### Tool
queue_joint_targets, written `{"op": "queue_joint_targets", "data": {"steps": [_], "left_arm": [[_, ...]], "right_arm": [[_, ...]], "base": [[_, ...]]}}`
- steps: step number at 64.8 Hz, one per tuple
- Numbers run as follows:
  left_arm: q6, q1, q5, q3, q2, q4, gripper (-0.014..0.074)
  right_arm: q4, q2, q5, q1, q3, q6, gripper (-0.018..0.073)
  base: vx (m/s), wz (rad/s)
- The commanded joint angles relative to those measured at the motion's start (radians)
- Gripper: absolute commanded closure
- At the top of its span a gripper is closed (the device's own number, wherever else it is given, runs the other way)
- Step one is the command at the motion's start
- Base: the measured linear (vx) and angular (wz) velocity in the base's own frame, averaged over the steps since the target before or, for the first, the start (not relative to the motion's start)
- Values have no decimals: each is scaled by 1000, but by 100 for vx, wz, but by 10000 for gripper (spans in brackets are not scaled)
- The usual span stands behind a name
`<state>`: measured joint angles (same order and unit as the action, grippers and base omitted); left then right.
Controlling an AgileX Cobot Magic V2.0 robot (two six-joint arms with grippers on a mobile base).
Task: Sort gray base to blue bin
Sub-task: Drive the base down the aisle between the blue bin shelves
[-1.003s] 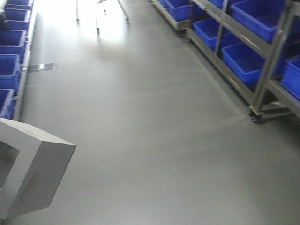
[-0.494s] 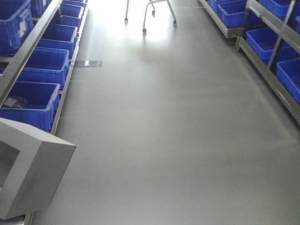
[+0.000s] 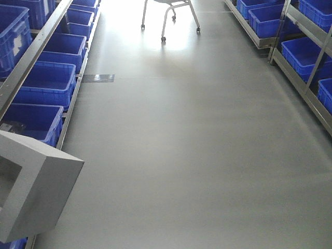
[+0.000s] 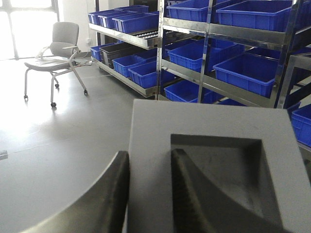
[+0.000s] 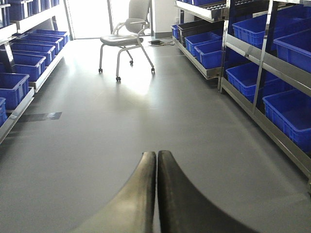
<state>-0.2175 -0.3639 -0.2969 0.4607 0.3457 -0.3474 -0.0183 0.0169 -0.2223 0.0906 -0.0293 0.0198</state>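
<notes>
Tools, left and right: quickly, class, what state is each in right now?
Left tool: shut on the gray base, gripping the wall of its recess.
Right tool: shut, holding nothing.

Your gray base (image 4: 214, 145), matte cuboid, square recess facing the left wrist camera, one recess wall pinched in the left gripper (image 4: 150, 155), your blue bin (image 3: 44, 83) indistinguishable among many deep crates on the side racks (image 3: 31, 52).

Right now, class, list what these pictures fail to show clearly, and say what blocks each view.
Gray base: front view, the left frame edge cuts it off; left wrist view, the jaws cover its near edge.
Dark item in the nearest left-rack bin: front view, too small to identify.
Chair: front view, top edge cuts off its seat.
</notes>
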Motion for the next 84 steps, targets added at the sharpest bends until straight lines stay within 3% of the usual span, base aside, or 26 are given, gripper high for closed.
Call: {"op": "queue_joint_targets", "data": {"steps": [1, 84], "left_arm": [[5, -2, 103, 30, 8, -21, 576], [5, -2, 103, 30, 8, -21, 576]], "right_arm": [[7, 2, 74, 0, 0, -8, 564], [7, 2, 74, 0, 0, -8, 564]], "base": [[33, -9], [38, -1]]}}
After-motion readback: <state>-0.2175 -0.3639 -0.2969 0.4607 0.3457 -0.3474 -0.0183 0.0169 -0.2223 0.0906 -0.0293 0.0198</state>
